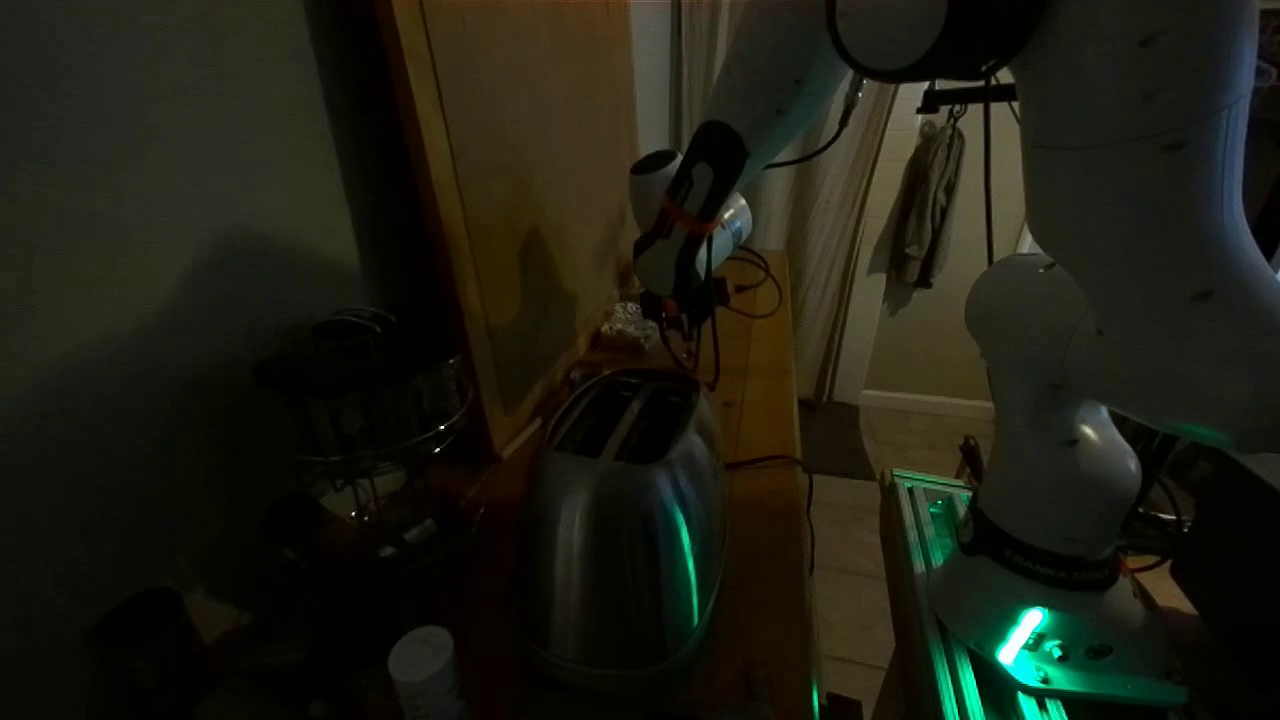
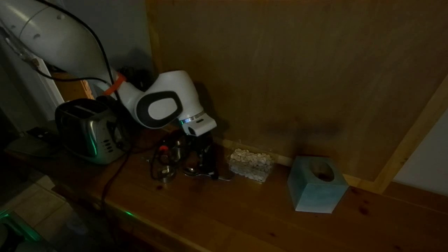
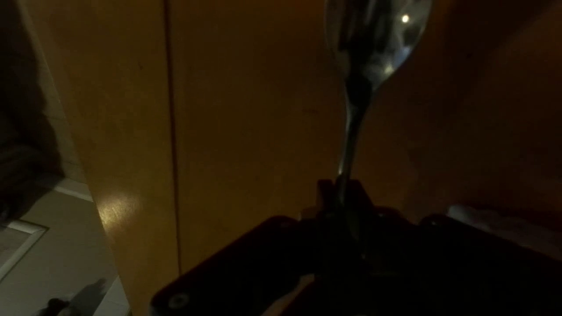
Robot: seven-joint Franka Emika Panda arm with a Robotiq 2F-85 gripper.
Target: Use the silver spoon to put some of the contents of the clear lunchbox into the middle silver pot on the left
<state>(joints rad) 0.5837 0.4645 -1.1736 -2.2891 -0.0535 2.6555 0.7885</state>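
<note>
Dimly lit wooden counter (image 2: 280, 224) below the gripper (image 3: 342, 191); in an exterior view, wooden panel (image 2: 297, 70) behind it, clear lunchbox (image 2: 246, 174) of pale flakes (image 2: 252, 157) just beside it, silver pots (image 2: 168, 179) near its opposite side. We record its fingers clamped on the silver spoon (image 3: 360, 87), at the handle.

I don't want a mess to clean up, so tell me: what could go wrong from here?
Held by its slim handle, the silver spoon may twist in the gripper under load. Its bowl points away from the clear lunchbox, so swinging it round to scoop could knock the box. The contents fill much of that box, so digging in may spill some.
</note>
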